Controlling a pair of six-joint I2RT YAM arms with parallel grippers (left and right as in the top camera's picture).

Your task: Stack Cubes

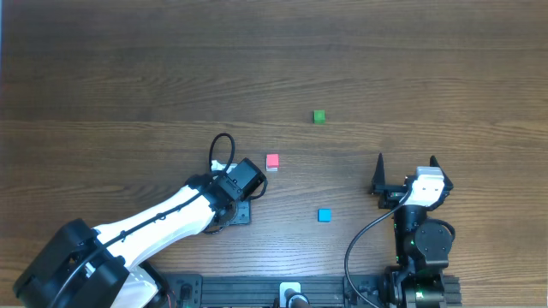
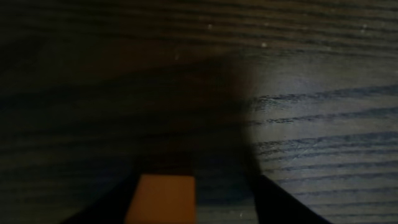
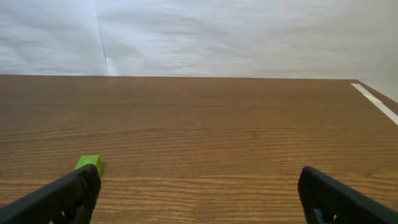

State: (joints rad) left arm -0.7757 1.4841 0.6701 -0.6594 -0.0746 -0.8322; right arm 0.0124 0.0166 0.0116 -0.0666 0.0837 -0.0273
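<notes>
— Close up, what sits between your left fingers?
— One little block (image 2: 163, 199). It looks orange in the dark shade. It is right against one finger of my left pincer (image 2: 196, 182), and the other finger stands off from it, so that pincer is open.
— And from above?
— From up there, a pink block (image 1: 272, 160) lies right at the tip of my left arm (image 1: 163, 218). I cannot tell if it is the same one.
— Where are the other blocks?
— The blue block (image 1: 324, 215) is between my two arms, near my side. The green block (image 1: 318, 116) is farther out on the table (image 1: 128, 77), well apart from both the others.
— And your right pincer?
— My right pincer (image 1: 406, 165) is spread wide open. The green block lies out in front of it, off to the left.
</notes>
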